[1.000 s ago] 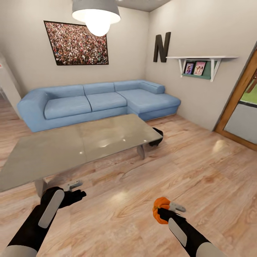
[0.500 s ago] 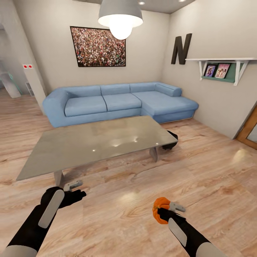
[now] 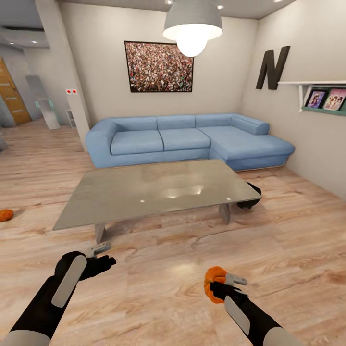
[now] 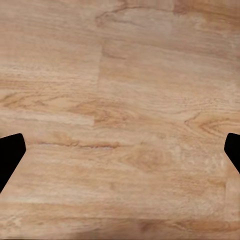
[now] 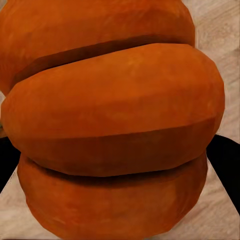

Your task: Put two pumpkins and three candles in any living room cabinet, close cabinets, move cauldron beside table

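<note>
The view has swung left — baring a second pumpkin (image 3: 6, 215) on the floor (image 3: 158, 283) — while the right gripper (image 3: 217, 287) clamps its pumpkin (image 3: 214, 283) for carrying and the left gripper (image 3: 100, 254) hangs spread, empty.

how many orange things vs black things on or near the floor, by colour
Orange: 2, the held pumpkin in the right gripper and an orange object on the floor, far left.
Black: 1, the dark object under the table.
Total: 3

A large dark letter "N" (image 3: 272, 67) hangs on the right-hand wall, at about four o'clock from the pendant lamp (image 3: 192, 26) and up and to the left of the white wall shelf (image 3: 312, 84). No other text, label, brand or number is legible.
</note>
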Robot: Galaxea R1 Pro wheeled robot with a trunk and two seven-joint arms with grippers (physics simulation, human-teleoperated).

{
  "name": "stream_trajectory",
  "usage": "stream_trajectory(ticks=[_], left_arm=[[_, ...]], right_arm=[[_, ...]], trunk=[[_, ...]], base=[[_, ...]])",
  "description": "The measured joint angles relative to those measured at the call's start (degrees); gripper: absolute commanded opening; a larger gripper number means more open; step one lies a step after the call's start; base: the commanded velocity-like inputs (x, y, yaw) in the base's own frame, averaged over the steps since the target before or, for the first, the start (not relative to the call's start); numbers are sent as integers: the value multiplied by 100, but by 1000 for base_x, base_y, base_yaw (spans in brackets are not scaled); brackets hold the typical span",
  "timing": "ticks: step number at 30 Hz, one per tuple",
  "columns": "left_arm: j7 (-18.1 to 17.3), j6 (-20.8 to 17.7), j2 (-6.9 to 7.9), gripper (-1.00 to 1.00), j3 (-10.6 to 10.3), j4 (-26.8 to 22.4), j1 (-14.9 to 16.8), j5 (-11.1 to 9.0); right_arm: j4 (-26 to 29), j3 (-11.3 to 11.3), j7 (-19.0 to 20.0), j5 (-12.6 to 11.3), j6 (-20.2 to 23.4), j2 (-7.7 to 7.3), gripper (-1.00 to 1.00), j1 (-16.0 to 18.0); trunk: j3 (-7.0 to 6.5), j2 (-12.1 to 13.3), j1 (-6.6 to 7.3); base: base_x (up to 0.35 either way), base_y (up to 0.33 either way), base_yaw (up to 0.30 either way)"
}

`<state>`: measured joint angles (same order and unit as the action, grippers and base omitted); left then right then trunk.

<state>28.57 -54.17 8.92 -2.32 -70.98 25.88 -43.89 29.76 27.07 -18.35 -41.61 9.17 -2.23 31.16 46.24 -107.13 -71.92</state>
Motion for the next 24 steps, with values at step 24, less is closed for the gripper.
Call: stream_trajectory(ticks=[24], left_arm=[[1, 1, -1, 100, -1, 2, 1, -1]], right_arm=[[5, 14, 51, 11, 4, 3, -100, 0]], trunk=[[-94, 0, 0]], base=[[0, 0, 247]])
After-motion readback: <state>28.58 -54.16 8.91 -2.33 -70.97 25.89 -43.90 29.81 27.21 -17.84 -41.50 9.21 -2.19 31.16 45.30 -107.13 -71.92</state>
